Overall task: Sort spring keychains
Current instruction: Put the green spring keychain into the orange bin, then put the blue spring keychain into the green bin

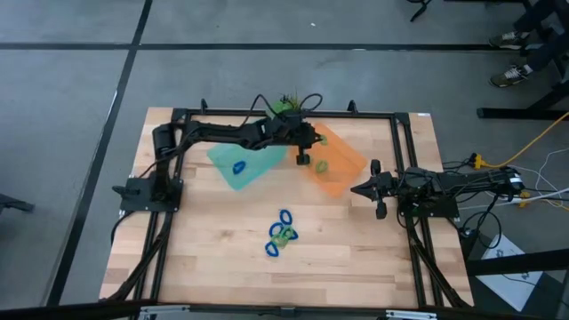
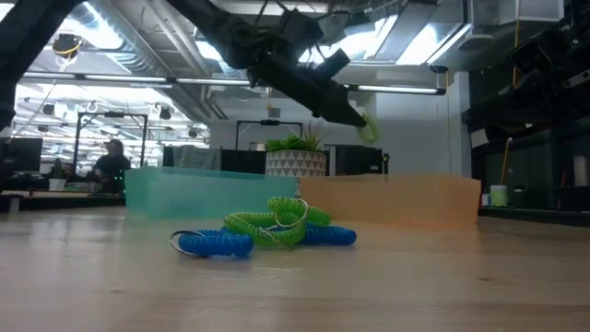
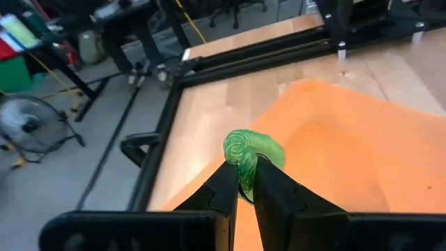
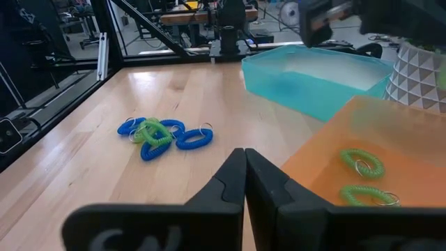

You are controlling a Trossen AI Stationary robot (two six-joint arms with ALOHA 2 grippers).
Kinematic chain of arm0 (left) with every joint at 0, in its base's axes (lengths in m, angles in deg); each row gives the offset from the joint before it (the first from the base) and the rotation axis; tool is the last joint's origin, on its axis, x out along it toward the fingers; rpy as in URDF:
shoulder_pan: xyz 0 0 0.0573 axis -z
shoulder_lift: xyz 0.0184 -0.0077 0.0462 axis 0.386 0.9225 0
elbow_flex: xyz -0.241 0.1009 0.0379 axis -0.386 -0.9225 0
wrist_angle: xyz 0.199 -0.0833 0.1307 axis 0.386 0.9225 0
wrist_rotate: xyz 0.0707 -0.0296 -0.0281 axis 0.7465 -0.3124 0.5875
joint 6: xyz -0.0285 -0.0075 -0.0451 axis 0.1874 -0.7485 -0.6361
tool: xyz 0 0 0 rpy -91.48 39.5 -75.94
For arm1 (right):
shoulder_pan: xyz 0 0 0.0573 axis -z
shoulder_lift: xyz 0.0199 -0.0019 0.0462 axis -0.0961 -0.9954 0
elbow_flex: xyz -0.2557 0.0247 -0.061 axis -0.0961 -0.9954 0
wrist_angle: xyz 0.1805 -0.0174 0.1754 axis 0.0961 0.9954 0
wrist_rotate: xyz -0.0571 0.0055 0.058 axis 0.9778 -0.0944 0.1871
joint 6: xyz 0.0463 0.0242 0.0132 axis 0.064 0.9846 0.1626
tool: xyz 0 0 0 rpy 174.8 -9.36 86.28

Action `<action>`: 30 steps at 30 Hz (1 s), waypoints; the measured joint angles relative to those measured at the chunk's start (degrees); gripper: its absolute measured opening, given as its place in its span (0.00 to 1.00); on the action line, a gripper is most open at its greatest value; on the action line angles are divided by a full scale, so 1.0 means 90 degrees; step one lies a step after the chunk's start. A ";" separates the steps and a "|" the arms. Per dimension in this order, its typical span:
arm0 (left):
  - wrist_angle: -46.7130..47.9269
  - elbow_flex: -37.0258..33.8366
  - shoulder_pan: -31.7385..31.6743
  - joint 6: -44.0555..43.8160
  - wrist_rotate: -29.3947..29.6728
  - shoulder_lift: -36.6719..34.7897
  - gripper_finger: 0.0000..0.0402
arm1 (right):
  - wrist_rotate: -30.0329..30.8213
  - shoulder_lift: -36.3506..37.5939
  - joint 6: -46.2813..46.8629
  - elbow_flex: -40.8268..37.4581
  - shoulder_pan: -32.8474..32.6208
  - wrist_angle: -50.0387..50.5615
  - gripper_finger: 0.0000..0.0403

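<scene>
the wooden counter [image 1: 213, 258] sits on grey floor, with a person seated far behind the teal tray [image 2: 184, 192]. that tray holds one blue keychain [image 1: 238, 166]. beside it, the orange tray [image 4: 418, 157] holds two green keychains [image 4: 362, 162]. my left hand [image 3: 242, 183] pinches a green keychain [image 3: 249, 152] above the orange tray. my right hand [image 4: 245, 167] waits beyond that tray, fingers together. a tangle of keychains [image 1: 281, 233] lies loose nearer the counter's front.

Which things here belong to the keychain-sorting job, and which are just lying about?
Belong:
green keychain in the left claw
keychain pile
blue keychain in the teal tray
orange tray with green keychains

Lying about:
potted plant
</scene>
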 joint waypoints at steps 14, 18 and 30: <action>0.0075 -0.0004 0.0009 0.0366 0.0634 0.0196 0.11 | 0.0000 0.0000 0.0000 0.0000 0.0000 0.0002 0.02; 0.0289 -0.0004 0.0122 0.0528 0.0865 0.0196 0.18 | 0.0000 0.0000 0.0000 0.0000 0.0000 0.0001 0.02; 0.0317 -0.0004 0.0554 0.0572 0.1797 0.0196 0.34 | 0.0000 0.0000 0.0000 0.0000 -0.0002 0.0002 0.02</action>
